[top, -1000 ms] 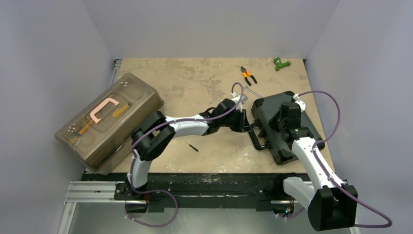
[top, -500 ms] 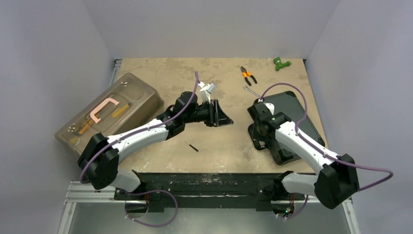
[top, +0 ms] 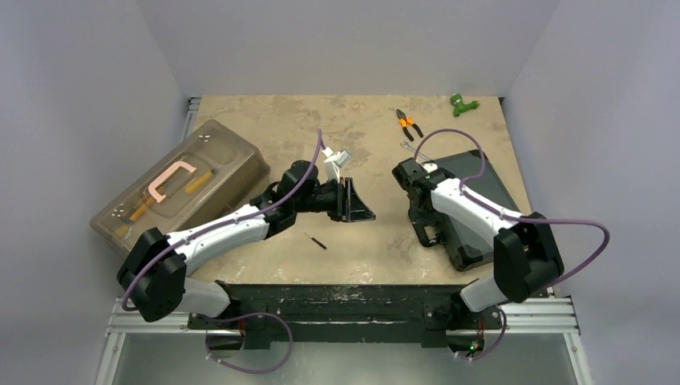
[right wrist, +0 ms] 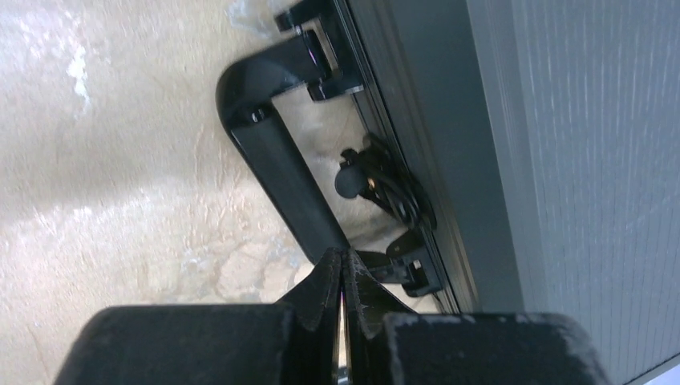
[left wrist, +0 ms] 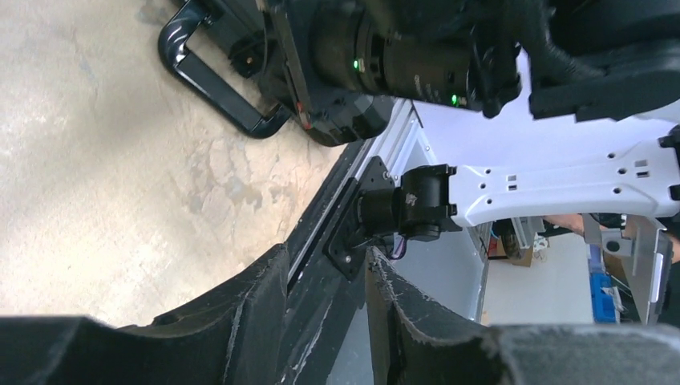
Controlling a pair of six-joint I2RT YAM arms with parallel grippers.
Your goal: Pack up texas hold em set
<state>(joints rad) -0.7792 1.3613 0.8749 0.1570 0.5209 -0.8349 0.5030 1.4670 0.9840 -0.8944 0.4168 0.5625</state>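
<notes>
The black hard case lies closed at the right of the table, its handle facing left. My right gripper is shut and empty, its tips right at the near end of the handle, beside a latch. My left gripper is open and empty over bare table, left of the case; its wrist view shows the gap and the handle far ahead. Chips, card decks and buttons are out of view.
A translucent brown toolbox with a pink handle stands at the left. Orange-handled pliers, a wrench and a green object lie at the back. A small black tool lies near the front middle.
My left gripper has pulled back left, away from the case handle. My right gripper has moved off the case top to its left edge by the handle.
</notes>
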